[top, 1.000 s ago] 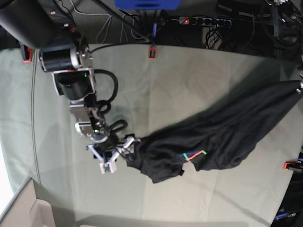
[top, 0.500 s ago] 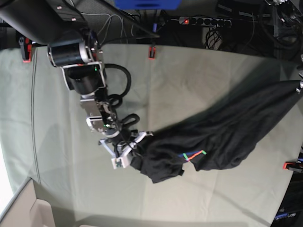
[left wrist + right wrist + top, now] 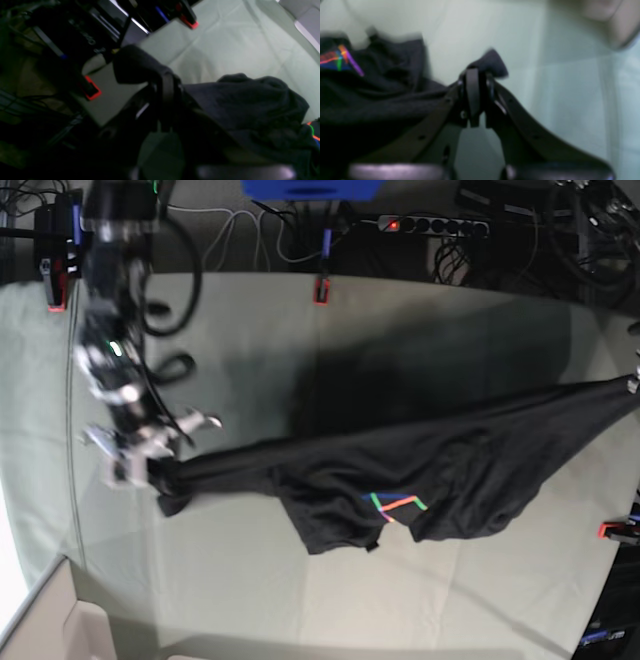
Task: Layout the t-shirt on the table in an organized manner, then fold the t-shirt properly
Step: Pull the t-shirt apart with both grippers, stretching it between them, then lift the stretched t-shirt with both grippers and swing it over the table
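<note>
Two grippers, right gripper (image 3: 150, 465) and left gripper (image 3: 163, 82), each clamp an end of the black cotton t-shirt with rainbow line print (image 3: 420, 470), stretched across the pale grey-green cloth table (image 3: 400, 340). Bare cloth lies far and near; red clamps (image 3: 321, 291) line the edges.

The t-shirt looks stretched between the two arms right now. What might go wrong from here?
The right gripper pinches only a small tuft of the t-shirt, so it might slip free if pulled harder. The left gripper holds the other end near the table edge, beside a red clamp, where the cloth could slide off or snag. The middle hangs bunched, print half hidden, so it may land twisted rather than flat.
</note>
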`<action>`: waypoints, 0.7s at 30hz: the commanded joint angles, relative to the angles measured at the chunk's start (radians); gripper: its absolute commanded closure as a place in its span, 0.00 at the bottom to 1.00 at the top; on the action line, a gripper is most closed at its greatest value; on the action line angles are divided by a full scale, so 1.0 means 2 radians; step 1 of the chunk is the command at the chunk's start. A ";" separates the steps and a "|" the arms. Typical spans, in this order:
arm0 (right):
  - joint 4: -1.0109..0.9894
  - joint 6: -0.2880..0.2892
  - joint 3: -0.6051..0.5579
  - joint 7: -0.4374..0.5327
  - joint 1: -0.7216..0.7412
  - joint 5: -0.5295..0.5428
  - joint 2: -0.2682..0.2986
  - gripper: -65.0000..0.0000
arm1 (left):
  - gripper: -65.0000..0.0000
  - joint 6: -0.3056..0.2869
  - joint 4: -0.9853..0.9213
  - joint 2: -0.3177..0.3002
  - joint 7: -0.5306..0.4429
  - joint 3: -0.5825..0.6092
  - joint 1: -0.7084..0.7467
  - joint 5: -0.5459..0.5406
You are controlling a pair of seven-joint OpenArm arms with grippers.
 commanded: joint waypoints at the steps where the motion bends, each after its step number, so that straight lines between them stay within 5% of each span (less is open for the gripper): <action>1: 0.033 -0.002 0.012 0.010 -0.024 0.003 -0.004 1.00 | 1.00 0.001 0.012 -0.006 -0.015 -0.003 0.000 0.000; 11: 0.167 -0.002 0.113 0.014 -0.181 0.041 -0.040 1.00 | 1.00 0.000 0.010 0.015 -0.015 -0.003 0.014 0.000; 21: 0.169 -0.002 0.151 0.011 -0.178 0.075 -0.028 1.00 | 1.00 0.002 0.010 -0.003 -0.015 0.069 -0.027 0.005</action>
